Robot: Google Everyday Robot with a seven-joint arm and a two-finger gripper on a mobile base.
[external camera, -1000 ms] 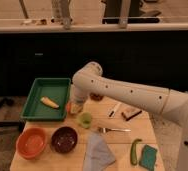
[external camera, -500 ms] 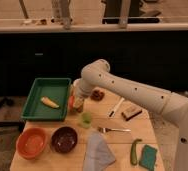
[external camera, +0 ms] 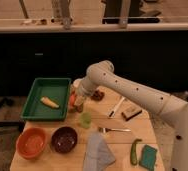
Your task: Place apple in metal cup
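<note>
My end effector [external camera: 77, 100] sits at the far-left part of the table [external camera: 122, 142], just right of the green tray [external camera: 62, 87], with my white arm [external camera: 137, 92] reaching in from the right. Whether it is wide or narrow I cannot tell, because the wrist housing covers the tip.

The small orange-red patch directly at my end effector, on its left side, is part of my gripper, not the apple. The dark shape immediately below and beside my end effector is also part of my gripper, not the metal cup.

Relative to my end effector:
- Left: the green tray, containing an elongated yellow piece [external camera: 49, 102].
- Just below, toward the near edge: a translucent light green cup [external camera: 86, 118], upright.
- Further below and left: an orange bowl [external camera: 32, 141] and a dark brown bowl [external camera: 64, 138], side by side.
- Below and right: a fork [external camera: 112, 130], a grey cloth [external camera: 98, 154], a green vegetable [external camera: 134, 151] and a teal sponge [external camera: 148, 156].
- Right: a white utensil [external camera: 116, 107] and a small brown block [external camera: 131, 112].
</note>
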